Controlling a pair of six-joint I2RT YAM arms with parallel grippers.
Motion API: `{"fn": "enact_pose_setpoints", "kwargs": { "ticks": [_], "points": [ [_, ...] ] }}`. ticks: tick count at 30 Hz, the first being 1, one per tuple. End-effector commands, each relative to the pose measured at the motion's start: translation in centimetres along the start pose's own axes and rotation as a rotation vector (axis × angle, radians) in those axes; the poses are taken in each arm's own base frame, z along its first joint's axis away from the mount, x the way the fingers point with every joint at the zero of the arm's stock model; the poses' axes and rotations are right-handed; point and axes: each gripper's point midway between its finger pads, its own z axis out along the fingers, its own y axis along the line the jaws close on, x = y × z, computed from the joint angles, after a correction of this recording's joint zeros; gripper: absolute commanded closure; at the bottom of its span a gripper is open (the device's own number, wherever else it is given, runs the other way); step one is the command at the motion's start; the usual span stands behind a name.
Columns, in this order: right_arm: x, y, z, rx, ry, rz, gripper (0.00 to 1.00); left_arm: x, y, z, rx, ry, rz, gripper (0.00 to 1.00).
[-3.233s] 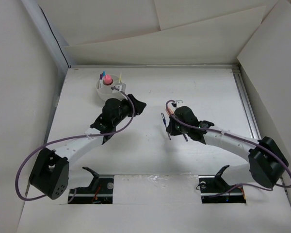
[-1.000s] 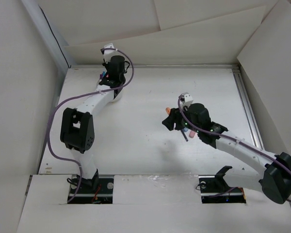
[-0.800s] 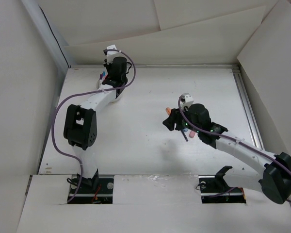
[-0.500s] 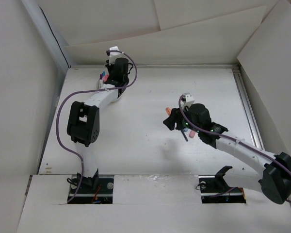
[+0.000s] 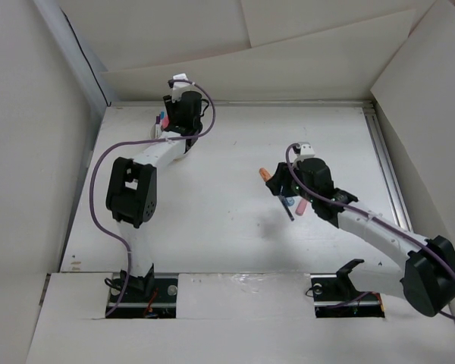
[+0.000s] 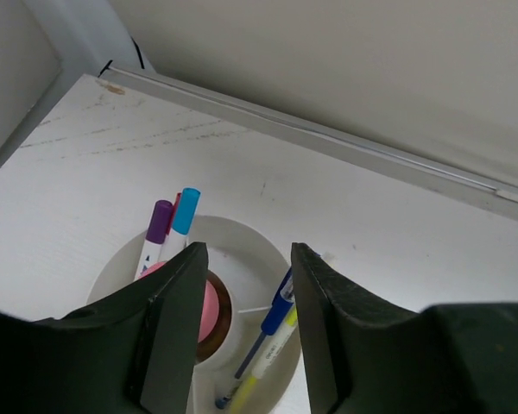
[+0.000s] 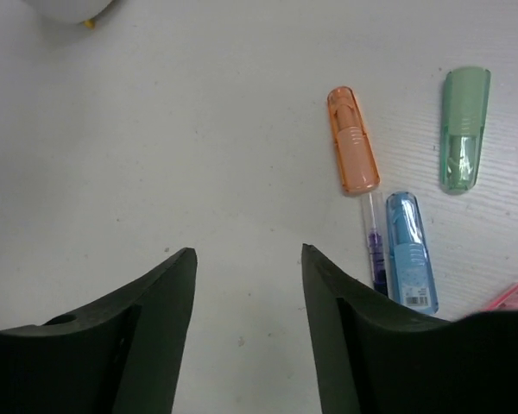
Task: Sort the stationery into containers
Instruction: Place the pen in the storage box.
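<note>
Left gripper (image 6: 248,256) of mine is spread wide and empty, over the white cup (image 6: 229,224) at lower centre of frame. Right gripper (image 7: 248,259) is gaping too, nothing in it. The orange stick (image 7: 353,141), green stick (image 7: 464,129) and blue stick (image 7: 410,250) are lying on the table, right side of frame.

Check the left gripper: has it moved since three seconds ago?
Yes. In the top view the left gripper went from the white cup's near side toward the far wall and now hangs over the cup, fingers open.
</note>
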Motion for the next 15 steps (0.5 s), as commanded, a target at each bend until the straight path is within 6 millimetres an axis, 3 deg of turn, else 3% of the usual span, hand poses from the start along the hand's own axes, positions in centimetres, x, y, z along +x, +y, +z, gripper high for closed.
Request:
{"fn": "enact_pose_setpoints", "kwargs": {
  "ticks": [1,2,3,5,6,7,8,9,10,11,13,14,15],
  "points": [
    [-1.1,-1.3,0.0,0.064,-0.045,0.033,0.45,-4.6,-0.6,-0.8,0.046,-0.070,-0.118,0.59],
    [-0.6,-1.7,-0.1,0.088,-0.028,0.033,0.53,-5.2,-0.8,-1.2,0.064,-0.071,-0.136,0.59],
    [-0.4,-2.6,0.1,0.125,-0.022,0.048,0.65,-7.1,-1.1,-2.2,0.110,-0.092,-0.178,0.61],
    [0.5,-3.6,0.0,0.164,0.010,0.064,0.80,-8.2,-1.6,-3.5,0.173,-0.087,-0.260,0.63],
    [1.6,-4.1,0.2,0.179,0.040,0.064,0.80,-8.7,-2.2,-5.1,0.259,-0.073,-0.297,0.63],
    [1.4,-4.4,0.2,0.188,0.036,0.078,0.80,-8.7,-2.6,-6.0,0.311,-0.062,-0.331,0.63],
    [2.5,-4.9,0.3,0.203,0.066,0.078,0.75,-9.2,-3.2,-6.9,0.372,-0.071,-0.376,0.63],
    [3.5,-5.1,0.3,0.205,0.091,0.089,0.70,-9.9,-4.5,-9.3,0.477,-0.061,-0.435,0.63],
    [3.5,-5.1,0.3,0.194,0.097,0.095,0.65,-7.3,-5.8,-10.7,0.526,-0.012,-0.428,0.63],
    [4.5,-5.3,0.4,0.195,0.126,0.096,0.60,-6.8,-6.8,-12.1,0.573,-0.008,-0.442,0.63],
    [5.7,-5.4,0.4,0.191,0.167,0.110,0.59,-4.7,-8.6,-14.6,0.661,0.054,-0.464,0.65],
    [5.9,-5.4,0.3,0.197,0.174,0.122,0.59,-1.8,-9.5,-16.5,0.707,0.110,-0.443,0.65],
    [6.5,-5.6,0.0,0.203,0.186,0.123,0.59,-0.7,-10.1,-17.3,0.743,0.129,-0.450,0.66]
  ]
}}
